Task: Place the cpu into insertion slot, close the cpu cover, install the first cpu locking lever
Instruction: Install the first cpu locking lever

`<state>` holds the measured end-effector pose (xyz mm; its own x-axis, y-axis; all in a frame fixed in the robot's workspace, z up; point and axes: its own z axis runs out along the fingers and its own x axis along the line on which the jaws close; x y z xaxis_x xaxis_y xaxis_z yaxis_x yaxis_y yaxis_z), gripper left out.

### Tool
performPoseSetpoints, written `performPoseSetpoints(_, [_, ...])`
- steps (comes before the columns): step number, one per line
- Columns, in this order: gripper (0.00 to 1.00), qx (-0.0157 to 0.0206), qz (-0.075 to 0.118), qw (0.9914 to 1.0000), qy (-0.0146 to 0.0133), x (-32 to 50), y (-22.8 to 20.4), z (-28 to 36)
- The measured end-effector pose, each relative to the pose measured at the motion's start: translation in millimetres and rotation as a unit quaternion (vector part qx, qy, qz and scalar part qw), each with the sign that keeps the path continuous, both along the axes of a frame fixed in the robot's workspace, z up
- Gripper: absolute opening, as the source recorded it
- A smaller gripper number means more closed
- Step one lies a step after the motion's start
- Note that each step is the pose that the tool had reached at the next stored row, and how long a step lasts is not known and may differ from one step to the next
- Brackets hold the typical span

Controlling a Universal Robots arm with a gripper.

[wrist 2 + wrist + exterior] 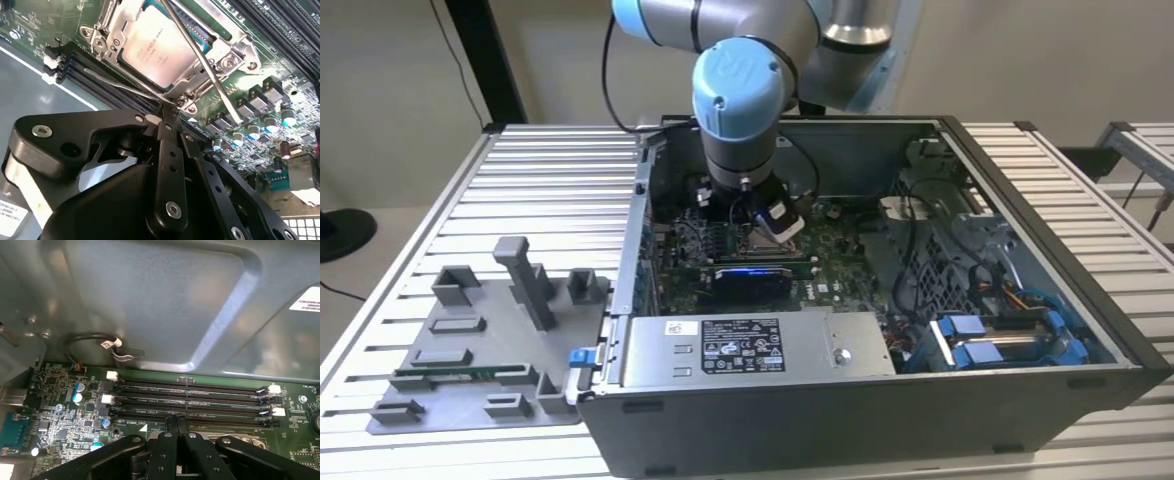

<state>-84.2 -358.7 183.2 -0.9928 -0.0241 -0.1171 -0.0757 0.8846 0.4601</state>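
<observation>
The cpu (155,45) lies flat in the insertion slot (754,243), its silvery top facing up. The cpu cover (223,46) is folded down around it as a silvery frame. One thin locking lever (200,60) slants across the cover. A second lever (125,85) runs along the slot's edge by the memory slots. My gripper (169,111) is shut, and its black fingertips (175,421) meet right at the end of that second lever. Whether the lever is pinched between them I cannot tell. In the exterior view the gripper (767,222) hangs just above the slot.
Long black memory slots (190,395) lie beside the socket, under the case's metal wall (150,300). Capacitors (260,125) stand on its other side. A power supply (734,345) and a blue drive cage (1001,340) fill the case front. A grey fixture plate (480,350) sits outside.
</observation>
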Motion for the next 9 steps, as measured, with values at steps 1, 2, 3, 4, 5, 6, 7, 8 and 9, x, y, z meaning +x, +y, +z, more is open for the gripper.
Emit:
performPoseSetpoints(1, [0.0, 0.0001, 0.0, 1.0, -0.0001, 0.8, 0.0, -0.2])
performPoseSetpoints(2, [0.0, 0.0002, 0.0, 1.0, -0.0001, 1.5, 0.0, -0.4])
performPoseSetpoints(3, [0.0, 0.0002, 0.0, 1.0, -0.0001, 2.0, 0.0, -0.4])
performPoseSetpoints(4, [0.0, 0.0002, 0.0, 1.0, -0.0001, 2.4, 0.0, -0.5])
performPoseSetpoints(5, [0.0, 0.0002, 0.0, 1.0, -0.0001, 2.7, 0.0, -0.5])
performPoseSetpoints(6, [0.0, 0.0002, 0.0, 1.0, -0.0001, 3.1, 0.0, -0.6])
performPoseSetpoints(7, [0.0, 0.0002, 0.0, 1.0, -0.0001, 3.7, 0.1, -0.7])
performPoseSetpoints(8, [0.0, 0.0002, 0.0, 1.0, -0.0001, 4.3, 0.0, -0.8])
performPoseSetpoints(9, [0.0, 0.0002, 0.0, 1.0, -0.0001, 4.8, 0.0, -0.9])
